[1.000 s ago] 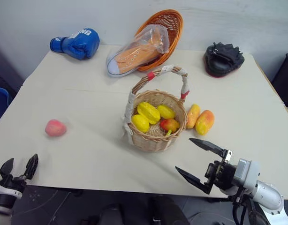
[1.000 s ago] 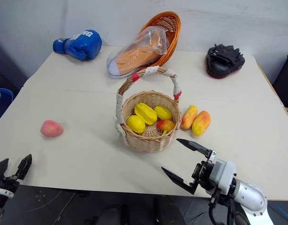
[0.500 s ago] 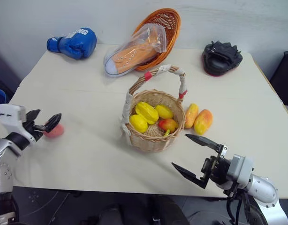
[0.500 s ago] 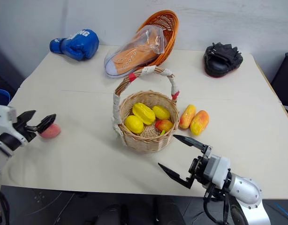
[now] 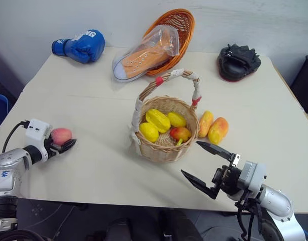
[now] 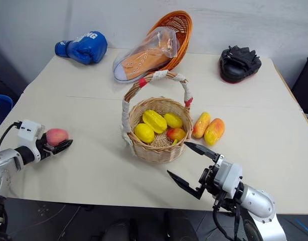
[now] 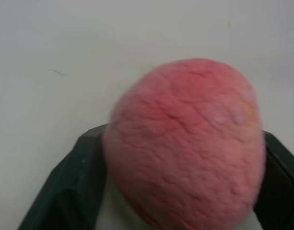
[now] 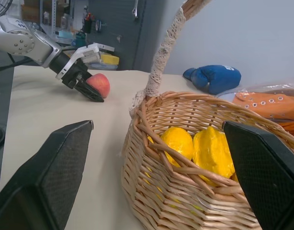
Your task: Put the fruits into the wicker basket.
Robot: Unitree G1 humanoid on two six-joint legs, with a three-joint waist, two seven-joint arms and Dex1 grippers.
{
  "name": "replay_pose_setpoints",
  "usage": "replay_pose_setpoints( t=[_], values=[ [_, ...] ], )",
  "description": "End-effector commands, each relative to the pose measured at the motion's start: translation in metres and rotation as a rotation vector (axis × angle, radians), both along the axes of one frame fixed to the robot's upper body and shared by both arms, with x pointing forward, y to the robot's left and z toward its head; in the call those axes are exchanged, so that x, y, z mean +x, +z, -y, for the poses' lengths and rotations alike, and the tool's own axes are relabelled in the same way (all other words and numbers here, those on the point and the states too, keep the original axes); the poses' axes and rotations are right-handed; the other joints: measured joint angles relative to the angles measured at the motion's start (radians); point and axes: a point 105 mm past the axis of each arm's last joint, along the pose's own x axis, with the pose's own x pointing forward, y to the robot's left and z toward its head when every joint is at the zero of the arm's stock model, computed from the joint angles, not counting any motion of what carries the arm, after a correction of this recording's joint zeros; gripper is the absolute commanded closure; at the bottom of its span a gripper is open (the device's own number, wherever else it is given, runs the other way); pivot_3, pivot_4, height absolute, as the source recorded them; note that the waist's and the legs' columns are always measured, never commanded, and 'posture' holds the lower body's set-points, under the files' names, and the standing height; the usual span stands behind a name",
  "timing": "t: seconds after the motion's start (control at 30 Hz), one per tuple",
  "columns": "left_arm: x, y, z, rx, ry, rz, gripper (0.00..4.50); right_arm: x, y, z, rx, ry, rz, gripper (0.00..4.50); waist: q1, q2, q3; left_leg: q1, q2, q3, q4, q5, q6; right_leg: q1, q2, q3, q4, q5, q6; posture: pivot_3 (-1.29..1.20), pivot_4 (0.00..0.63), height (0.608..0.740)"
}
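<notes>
The pink-red peach (image 5: 61, 135) lies on the table at the left, and my left gripper (image 5: 63, 140) is shut on it; the left wrist view shows a black finger (image 7: 75, 187) against each side of the peach (image 7: 185, 143). The wicker basket (image 5: 166, 150) stands mid-table with its taped handle upright. Inside it are yellow fruits (image 5: 158, 120) and a red-orange one (image 5: 180, 133). Two orange-yellow mangoes (image 5: 212, 127) lie just right of the basket. My right gripper (image 5: 190, 157) hovers open near the basket's front right, holding nothing.
At the back stand a blue boxing glove (image 5: 80, 46), an orange oval basket (image 5: 176, 27) with a bagged shoe (image 5: 144, 55) leaning in it, and a black mitt (image 5: 238, 61). The table's near edge (image 5: 119, 203) runs just under my right gripper.
My left gripper came up from the table's near edge, reached the peach and closed around it. The right gripper has moved a little toward the basket, open.
</notes>
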Motion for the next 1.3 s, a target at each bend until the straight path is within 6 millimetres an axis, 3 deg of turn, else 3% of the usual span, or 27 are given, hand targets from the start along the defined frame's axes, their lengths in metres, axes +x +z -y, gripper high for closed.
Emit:
replay_pose_setpoints(
  t=[0.03, 0.2, 0.27, 0.43, 0.57, 0.67, 0.73, 0.83, 0.97, 1.1, 1.3],
  values=[
    [0.002, 0.008, 0.004, -0.003, -0.044, 0.047, 1.75, -0.004, 0.009, 0.002, 0.009, -0.010, 0.049, 0.00, 0.000, 0.000, 0.000, 0.000, 0.000, 0.000, 0.000, 0.000, 0.000, 0.000, 0.000, 0.000, 0.000, 0.000, 0.000, 0.00, 0.150, 0.740],
    [0.003, 0.022, 0.011, -0.009, -0.120, 0.144, 1.94, -0.005, -0.004, 0.010, -0.009, -0.026, 0.015, 0.00, 0.000, 0.000, 0.000, 0.000, 0.000, 0.000, 0.000, 0.000, 0.000, 0.000, 0.000, 0.000, 0.000, 0.000, 0.000, 0.00, 0.150, 0.740],
    [-0.019, 0.046, 0.044, -0.140, -0.418, 0.209, 1.94, -0.005, -0.008, 0.014, -0.017, -0.042, 0.010, 0.00, -0.002, 0.000, 0.000, 0.000, 0.000, 0.000, 0.000, 0.000, 0.000, 0.000, 0.000, 0.000, 0.000, 0.000, 0.000, 0.00, 0.150, 0.740],
    [-0.053, 0.072, 0.073, -0.191, -0.760, 0.064, 1.94, -0.005, -0.017, 0.037, -0.010, -0.124, -0.023, 0.00, -0.005, 0.001, 0.001, 0.000, 0.001, 0.000, 0.000, 0.000, -0.001, 0.000, 0.001, -0.001, 0.000, 0.000, -0.001, 0.00, 0.150, 0.740],
    [-0.073, 0.091, 0.126, -0.075, -1.080, -0.029, 1.94, -0.003, -0.015, 0.063, -0.013, -0.225, -0.035, 0.00, 0.003, 0.004, 0.003, 0.000, -0.001, -0.001, 0.000, 0.001, 0.000, 0.002, -0.001, -0.001, 0.000, -0.001, -0.001, 0.00, 0.150, 0.740],
    [-0.069, 0.118, 0.173, -0.114, -1.194, 0.094, 1.94, -0.003, -0.015, 0.079, -0.031, -0.286, -0.028, 0.00, 0.014, 0.005, 0.003, 0.000, -0.002, -0.001, 0.001, 0.001, 0.001, 0.002, -0.001, 0.001, 0.000, 0.000, 0.001, 0.00, 0.150, 0.740],
    [-0.069, 0.123, 0.205, -0.143, -1.268, 0.150, 1.94, -0.005, -0.018, 0.083, -0.044, -0.298, -0.034, 0.00, 0.020, 0.006, 0.003, 0.000, -0.003, -0.001, 0.002, 0.001, 0.001, 0.002, 0.000, 0.001, -0.001, 0.001, 0.001, 0.00, 0.150, 0.740],
    [-0.071, 0.121, 0.230, -0.159, -1.307, 0.167, 1.94, -0.004, -0.017, 0.085, -0.045, -0.310, -0.031, 0.00, 0.012, 0.008, 0.004, 0.000, -0.003, -0.001, 0.002, 0.001, 0.000, 0.002, 0.001, 0.003, 0.000, 0.000, 0.003, 0.00, 0.150, 0.740],
    [-0.052, 0.121, 0.269, -0.201, -1.183, 0.300, 1.94, -0.005, -0.014, 0.082, -0.031, -0.338, -0.030, 0.00, 0.006, 0.009, 0.004, 0.000, -0.003, -0.005, 0.004, 0.004, -0.005, 0.002, 0.004, 0.005, 0.002, 0.000, 0.004, 0.00, 0.150, 0.740],
    [-0.037, 0.110, 0.281, -0.154, -1.090, 0.362, 1.94, -0.008, -0.011, 0.072, -0.019, -0.343, -0.031, 0.00, 0.002, 0.009, 0.004, 0.000, -0.004, -0.005, 0.005, 0.004, -0.005, 0.002, 0.004, 0.007, 0.002, 0.000, 0.006, 0.00, 0.150, 0.740],
    [-0.031, 0.092, 0.297, -0.086, -1.099, 0.351, 1.94, -0.011, -0.003, 0.057, -0.002, -0.343, -0.026, 0.00, 0.003, 0.009, 0.004, 0.000, -0.004, -0.005, 0.005, 0.004, -0.005, 0.002, 0.004, 0.007, 0.002, 0.000, 0.006, 0.00, 0.150, 0.740]
  ],
)
